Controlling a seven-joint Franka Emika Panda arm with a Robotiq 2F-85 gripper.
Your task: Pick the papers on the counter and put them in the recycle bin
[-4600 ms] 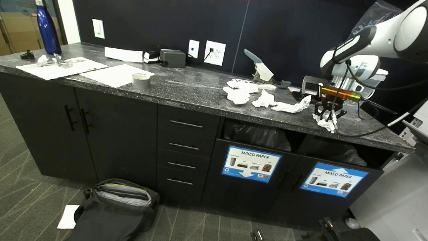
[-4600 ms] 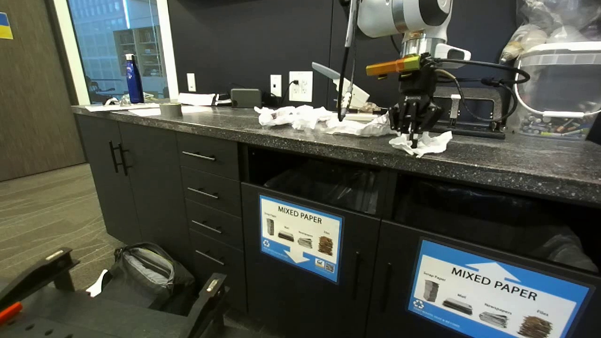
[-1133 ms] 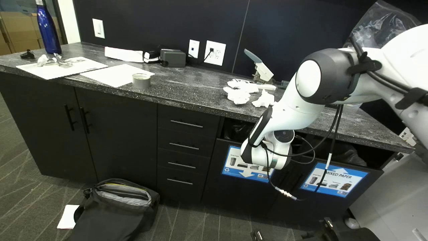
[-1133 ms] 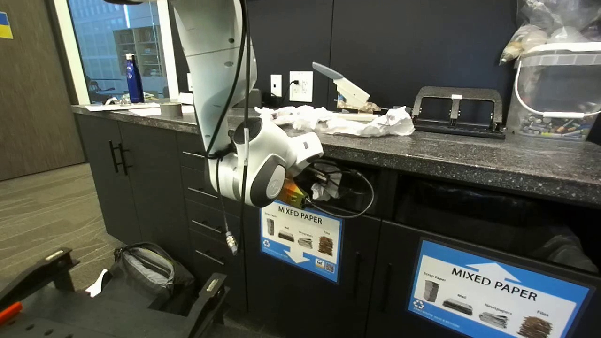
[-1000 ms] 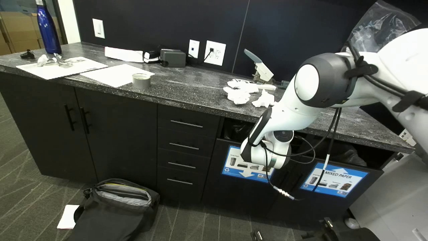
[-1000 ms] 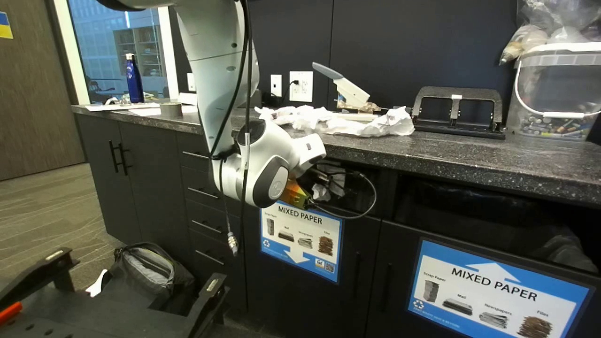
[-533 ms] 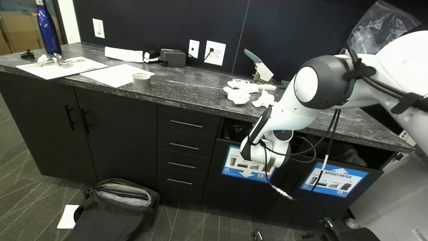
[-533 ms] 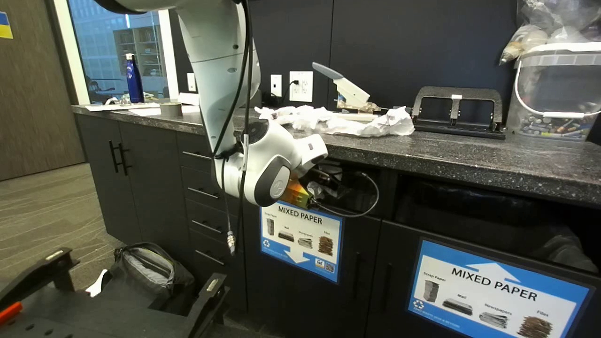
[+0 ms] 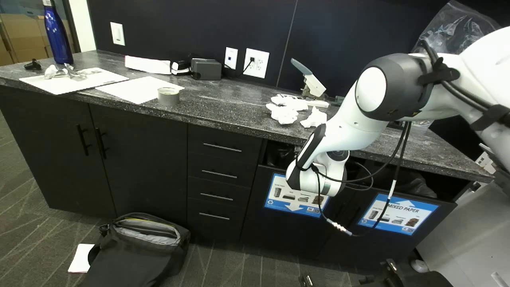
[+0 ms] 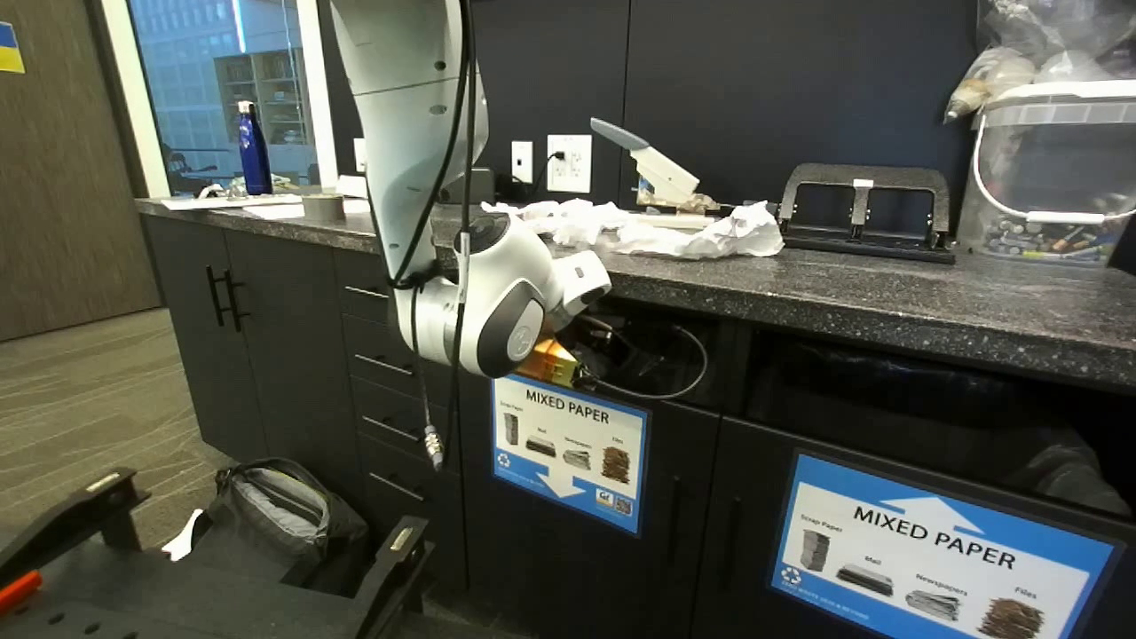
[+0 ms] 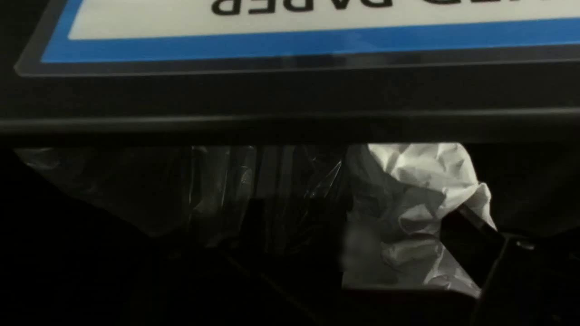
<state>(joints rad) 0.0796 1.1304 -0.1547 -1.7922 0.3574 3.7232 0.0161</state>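
Note:
My gripper [image 11: 353,231] reaches into the dark slot of the left-hand recycle bin [image 10: 568,448], below the counter edge. Its jaws stand apart, though the left finger is barely visible in the shadow. A crumpled paper [image 11: 426,181] shows in the wrist view beside and behind the right finger [image 11: 471,249]; whether it touches that finger I cannot tell. More crumpled papers [image 10: 723,235] lie on the speckled counter [image 10: 887,288], with two heaps of white paper [image 9: 283,113] and paper [image 9: 315,118] near the stapler. My arm hides part of this group in an exterior view.
A stapler [image 10: 657,169], a hole punch [image 10: 865,213] and a clear bucket [image 10: 1052,169] stand behind the papers. Further left are a tape roll [image 9: 168,96] and flat white sheets [image 9: 137,88]. The slot's front panel edge [image 11: 290,120] lies close to my gripper. Clear liner [image 11: 217,181] hangs inside.
The paper from the counter's right end was carried into the left-hand bin slot. My jaws have since opened, and the white paper still shows by the gripper there. The arm has come down overall.

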